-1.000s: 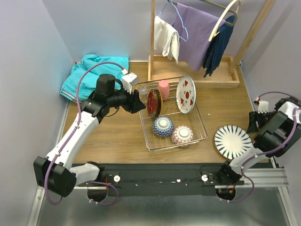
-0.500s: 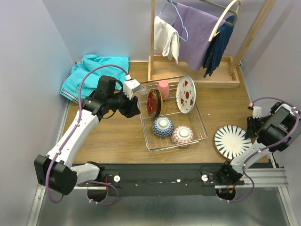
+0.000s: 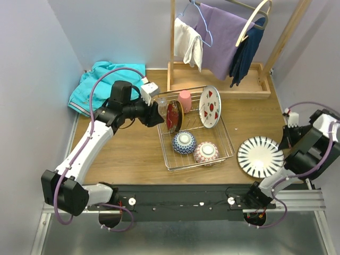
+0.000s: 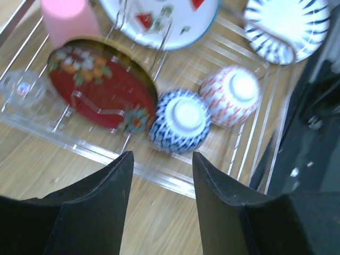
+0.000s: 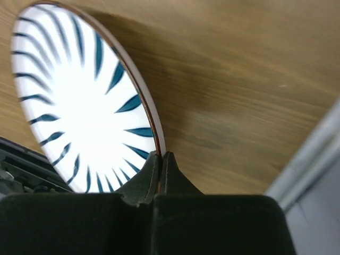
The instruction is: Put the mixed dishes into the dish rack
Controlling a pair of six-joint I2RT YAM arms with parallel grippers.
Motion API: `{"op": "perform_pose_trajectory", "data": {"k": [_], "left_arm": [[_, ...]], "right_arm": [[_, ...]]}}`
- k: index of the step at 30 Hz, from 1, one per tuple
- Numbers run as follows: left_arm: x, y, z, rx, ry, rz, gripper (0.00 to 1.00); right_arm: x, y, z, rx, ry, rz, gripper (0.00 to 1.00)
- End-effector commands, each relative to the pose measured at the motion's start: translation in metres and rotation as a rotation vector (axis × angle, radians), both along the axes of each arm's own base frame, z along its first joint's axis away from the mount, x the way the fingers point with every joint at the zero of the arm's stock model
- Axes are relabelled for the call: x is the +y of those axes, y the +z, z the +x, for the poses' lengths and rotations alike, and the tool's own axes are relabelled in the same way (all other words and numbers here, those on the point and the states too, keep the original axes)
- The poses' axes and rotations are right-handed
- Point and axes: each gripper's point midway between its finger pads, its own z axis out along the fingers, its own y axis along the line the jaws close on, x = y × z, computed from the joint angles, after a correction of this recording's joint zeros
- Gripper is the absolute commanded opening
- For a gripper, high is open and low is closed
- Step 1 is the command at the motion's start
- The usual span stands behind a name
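Right gripper (image 5: 160,159): closed, its two fingers pinched on the rim of the striped plate (image 5: 79,106).
Striped plate: white with dark blue radial strokes and a thin reddish-brown edge. It reaches out from the right fingertips over the wooden table (image 3: 133,154). It is outside the dish rack (image 3: 171,159), just off the near right corner. Whether its far edge touches the wood cannot be told.
Left gripper (image 4: 161,170): open, jaws apart with nothing between them, held at the rack's left side.
Dish rack: silver wire basket directly ahead of the left fingertips.
Small clear glass (image 4: 21,87): in the rack's left corner, just beside the left gripper.
Red plate (image 4: 101,93): stands on edge in the rack just beyond the left fingers. It has orange and white flowers and a gold rim.
Pink cup (image 4: 66,18): in the rack behind the red plate, farther from the left gripper; blurred.
White plate with red fruit motifs (image 3: 210,106): on edge at the rack's far side, beyond the red plate.
Blue-patterned bowl (image 4: 178,119): upside down on the rack floor, just ahead of the gap between the left fingers.
Pink-patterned bowl (image 4: 234,95): upside down, just beside the blue-patterned bowl on its far side from the left gripper.
Markings: only painted patterns can be made out; anything finer is too small or blurred.
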Motion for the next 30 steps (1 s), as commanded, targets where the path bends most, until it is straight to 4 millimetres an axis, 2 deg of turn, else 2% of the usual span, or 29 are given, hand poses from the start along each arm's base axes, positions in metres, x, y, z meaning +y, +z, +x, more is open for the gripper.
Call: {"op": "perform_pose_trajectory", "data": {"k": [1,5,7,8,10,11,12,14,15,17,20,22,23,26,29,30], "left_arm": [[-0.041,0.041,-0.008,0.045,-0.088,-0.252,0.59],[-0.075,0.068,-0.013,-0.023,-0.194,-0.310,0.67],[-0.087,0.073,-0.013,-0.090,-0.235,-0.300,0.68],[-0.101,0.075,-0.015,-0.113,-0.272,-0.303,0.68],[-0.118,0.080,-0.016,-0.160,-0.325,-0.307,0.68],[-0.130,0.086,-0.010,-0.206,-0.352,-0.318,0.68],[-0.141,0.090,-0.014,-0.236,-0.386,-0.330,0.68],[-0.160,0.097,-0.004,-0.336,-0.437,-0.352,0.67],[-0.169,0.098,-0.002,-0.363,-0.457,-0.357,0.67],[-0.185,0.100,0.010,-0.403,-0.486,-0.361,0.67],[-0.208,0.109,0.017,-0.412,-0.524,-0.384,0.67],[-0.221,0.110,0.014,-0.415,-0.559,-0.399,0.67],[-0.230,0.107,0.017,-0.411,-0.571,-0.401,0.67],[-0.251,0.097,0.010,-0.392,-0.623,-0.413,0.68],[-0.270,0.092,0.001,-0.378,-0.664,-0.442,0.68],[-0.274,0.096,-0.001,-0.393,-0.672,-0.467,0.69]], "right_arm": [[0.021,0.108,0.030,-0.318,0.099,-0.110,0.00],[0.050,0.158,0.031,-0.511,0.195,-0.193,0.00],[0.064,0.168,0.029,-0.560,0.247,-0.230,0.00],[0.071,0.175,0.023,-0.604,0.264,-0.272,0.00],[0.077,0.182,0.019,-0.638,0.291,-0.299,0.00],[0.081,0.184,0.015,-0.638,0.295,-0.294,0.00],[0.082,0.193,0.015,-0.652,0.295,-0.303,0.01],[0.088,0.204,0.011,-0.667,0.303,-0.294,0.00],[0.090,0.221,0.012,-0.709,0.317,-0.319,0.00],[0.100,0.237,0.009,-0.758,0.347,-0.318,0.00],[0.109,0.265,0.005,-0.823,0.360,-0.331,0.00],[0.112,0.278,0.005,-0.853,0.349,-0.339,0.00],[0.115,0.290,0.005,-0.887,0.354,-0.352,0.00],[0.122,0.314,0.003,-0.948,0.352,-0.364,0.00],[0.124,0.322,0.003,-0.966,0.339,-0.359,0.01],[0.125,0.324,0.003,-0.970,0.340,-0.364,0.01]]}}
